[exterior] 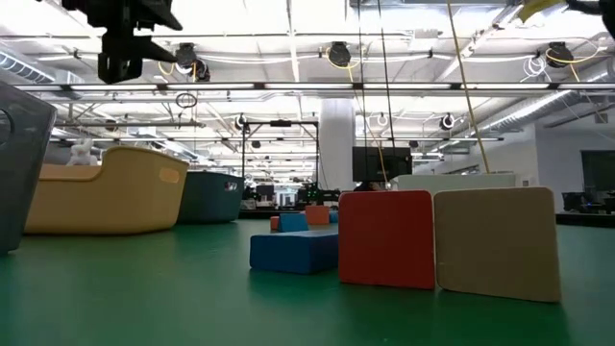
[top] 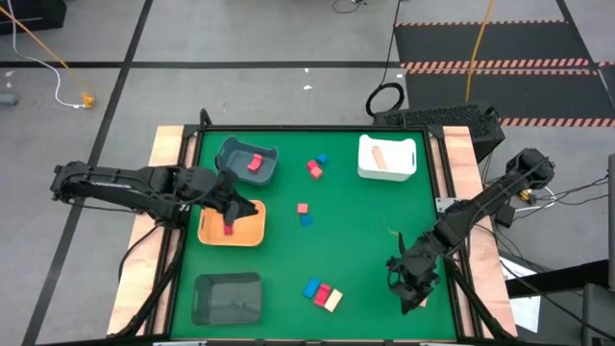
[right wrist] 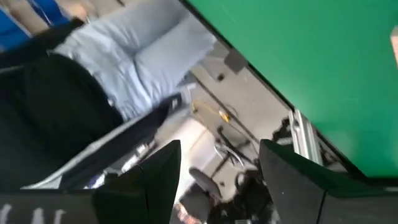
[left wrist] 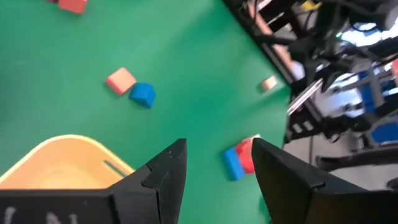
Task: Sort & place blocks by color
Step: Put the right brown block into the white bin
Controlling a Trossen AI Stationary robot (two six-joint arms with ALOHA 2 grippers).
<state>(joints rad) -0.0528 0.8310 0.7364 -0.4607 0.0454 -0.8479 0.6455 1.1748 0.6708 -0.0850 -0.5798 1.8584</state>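
Observation:
Small red, blue and tan blocks lie on the green table. A blue (top: 311, 287), a red (top: 323, 294) and a tan block (top: 333, 300) sit together near the front edge. A pink block (left wrist: 120, 80) and a blue block (left wrist: 142, 94) rest at the table's middle, and three more (top: 317, 165) lie farther back. One red block (top: 230, 228) lies in the orange tray (top: 252, 236). My left gripper (left wrist: 217, 144) hovers open over that tray's far right corner, holding nothing. My right gripper (right wrist: 220, 146) is open and empty above the table's near right corner (top: 408, 288).
A grey tray (top: 231, 151) at the back left holds a red block (top: 255, 162). A white tray (top: 404, 157) at the back right holds a tan block (top: 381, 157). A dark tray (top: 228, 296) stands at the front left. A person's legs (right wrist: 143, 56) show beyond the table's edge.

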